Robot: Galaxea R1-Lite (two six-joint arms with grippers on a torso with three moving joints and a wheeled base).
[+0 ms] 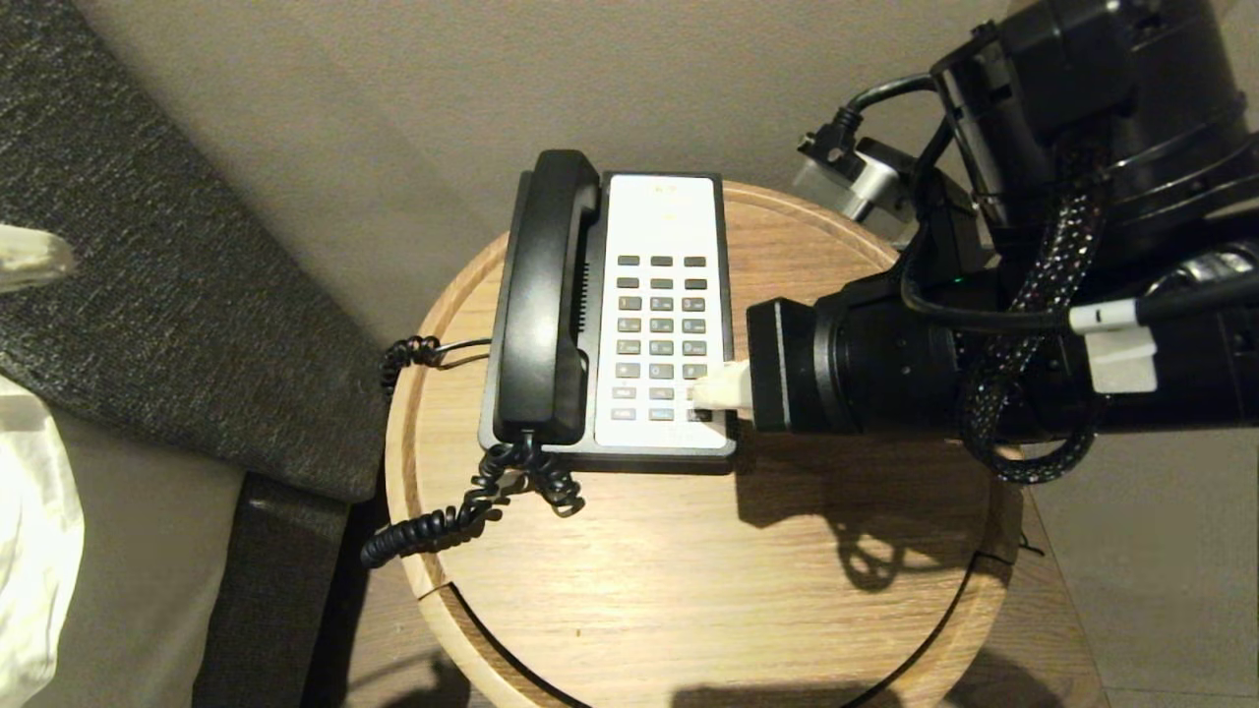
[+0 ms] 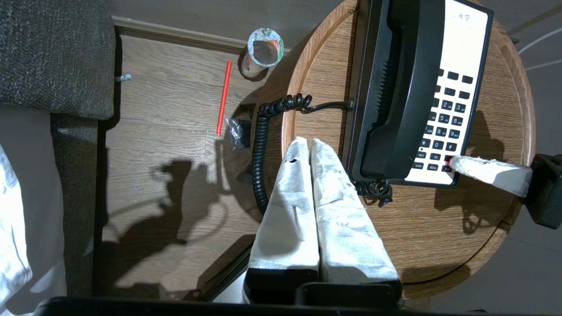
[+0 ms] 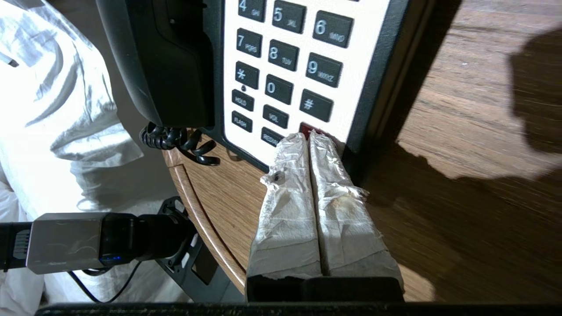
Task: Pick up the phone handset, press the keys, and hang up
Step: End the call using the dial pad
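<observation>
Glossy black phone handset point(image 1: 543, 295), white keypad point(image 1: 661, 315)

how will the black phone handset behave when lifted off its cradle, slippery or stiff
The handset looks like rigid, glossy plastic, so probably stiff but somewhat slippery. Its coiled cord hangs over the table edge and will likely stretch and tug back.

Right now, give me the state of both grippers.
Left gripper: closed, holding nothing, beside the phone.
Right gripper: closed, empty, tips at the red key; handset in its cradle.
</observation>
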